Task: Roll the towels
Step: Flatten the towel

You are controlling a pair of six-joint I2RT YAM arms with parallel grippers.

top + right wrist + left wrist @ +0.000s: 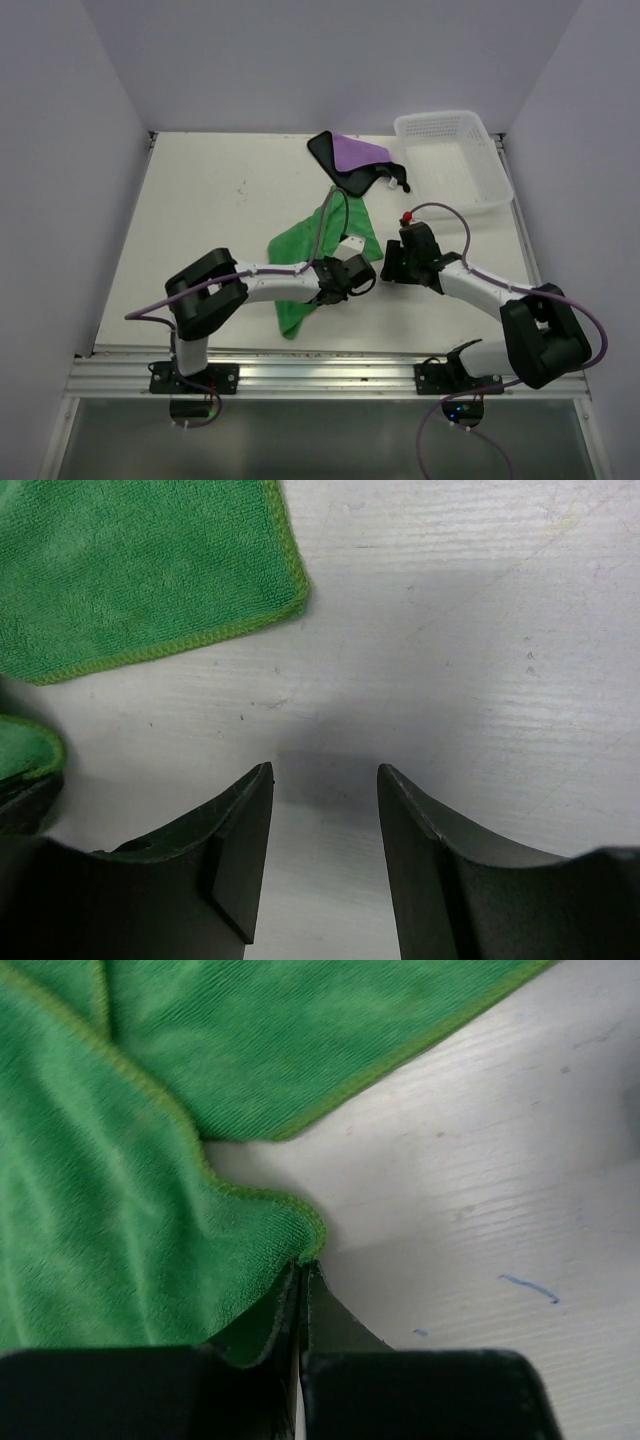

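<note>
Green towel (120, 1160) lies crumpled on a white table (480, 1160), spreading above and to the left of the left gripper (303, 1272). That gripper's two black fingers (345, 1330) are pressed together, pinching a hemmed fold of the cloth at their tips. The right gripper (325, 780) hangs over bare table, its fingers moderately apart with nothing between them. A corner of the green towel lies just beyond them, to their left. A purple towel (352, 155) on a black object lies well beyond both grippers, beside a white basket (455, 160).
</note>
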